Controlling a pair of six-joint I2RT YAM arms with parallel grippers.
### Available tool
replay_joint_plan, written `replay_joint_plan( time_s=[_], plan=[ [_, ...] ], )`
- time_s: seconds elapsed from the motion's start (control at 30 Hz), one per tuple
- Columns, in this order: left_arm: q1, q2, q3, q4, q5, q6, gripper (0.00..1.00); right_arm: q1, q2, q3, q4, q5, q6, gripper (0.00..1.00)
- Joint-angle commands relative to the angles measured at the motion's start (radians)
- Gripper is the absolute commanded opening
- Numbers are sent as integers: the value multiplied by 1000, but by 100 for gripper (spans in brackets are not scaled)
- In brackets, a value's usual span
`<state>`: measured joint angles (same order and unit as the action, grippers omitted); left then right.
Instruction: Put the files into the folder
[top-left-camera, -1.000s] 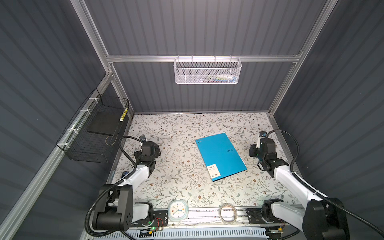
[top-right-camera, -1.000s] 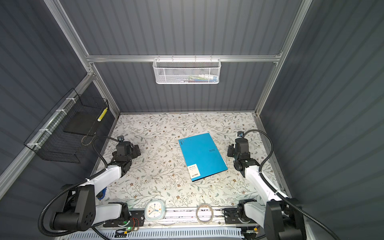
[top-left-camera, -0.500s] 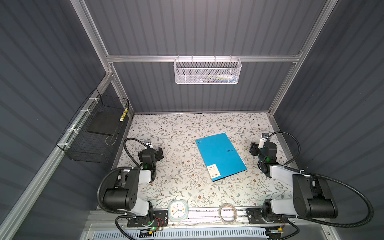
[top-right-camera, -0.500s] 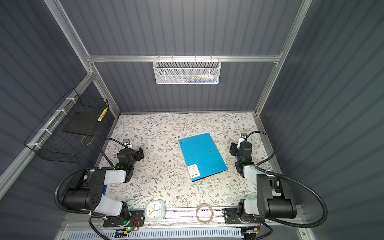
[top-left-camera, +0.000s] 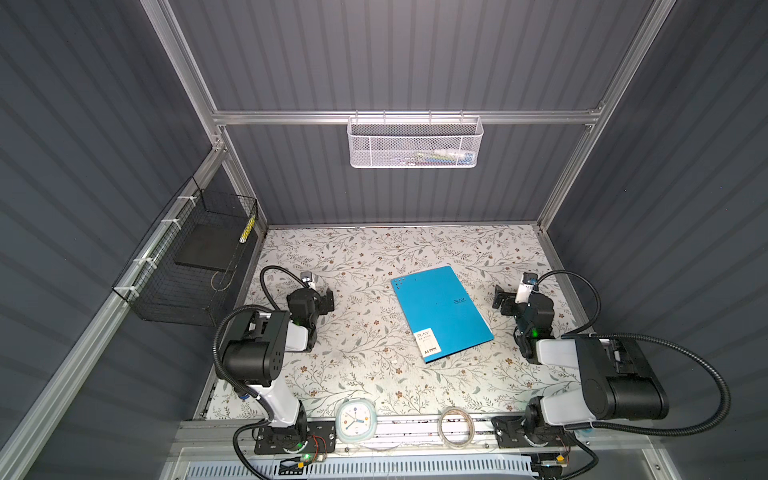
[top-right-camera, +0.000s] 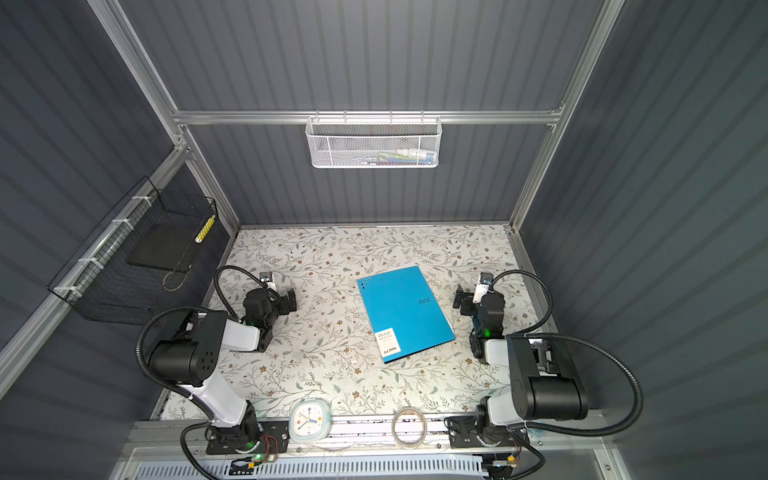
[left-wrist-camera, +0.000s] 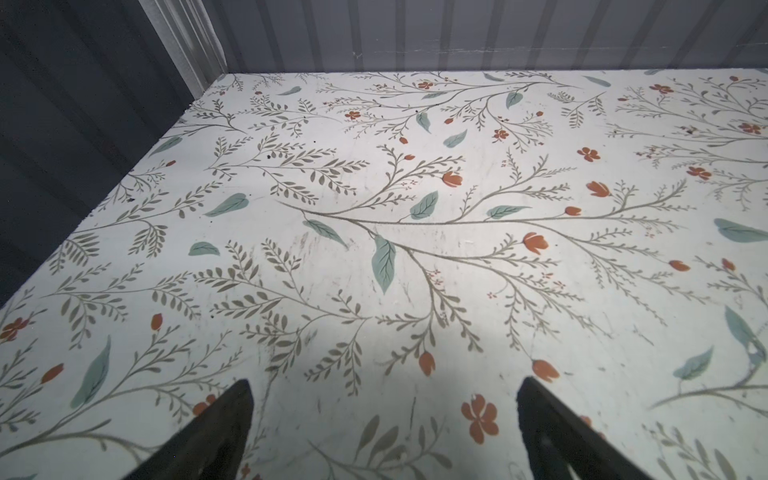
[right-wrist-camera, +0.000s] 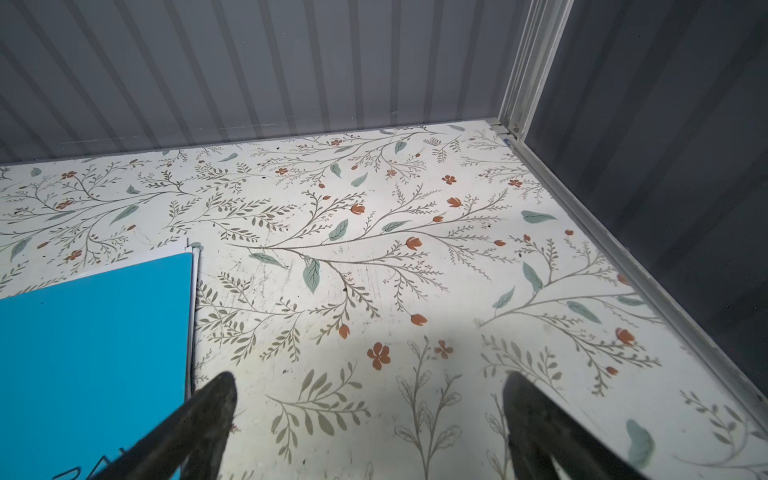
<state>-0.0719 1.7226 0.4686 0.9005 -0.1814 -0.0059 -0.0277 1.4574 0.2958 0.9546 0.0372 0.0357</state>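
The blue folder (top-left-camera: 441, 312) lies shut and flat on the floral table, right of centre in both top views (top-right-camera: 405, 312). In the right wrist view its cover (right-wrist-camera: 95, 353) shows, with white edges of the files (right-wrist-camera: 166, 251) peeking out under its far corner. My right gripper (top-left-camera: 500, 297) hovers just right of the folder, open and empty (right-wrist-camera: 370, 380). One of its fingers (right-wrist-camera: 208, 411) hangs beside the folder's edge. My left gripper (top-left-camera: 328, 300) sits on the left, well apart from the folder, open over bare table (left-wrist-camera: 384, 386).
A white mesh basket (top-left-camera: 415, 143) hangs on the back wall. A black wire basket (top-left-camera: 195, 266) on the left wall holds a dark slab. A small clock (top-left-camera: 354, 420) and a tape roll (top-left-camera: 456, 426) lie on the front rail. Both arms are bent over the table.
Both arms have moved forward over the table, elbows lowered. The right gripper's jaws have spread open. The folder has stayed in place.
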Motion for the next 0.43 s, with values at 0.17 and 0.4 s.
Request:
replay_joint_plan(
  time_s=[0.17, 0.4],
  plan=[
    [6, -4, 11, -2, 15, 21, 99, -6, 0, 20, 35, -6, -8, 99],
    [6, -5, 10, 1, 15, 23, 99, -6, 0, 20, 35, -8, -8, 99]
  ],
)
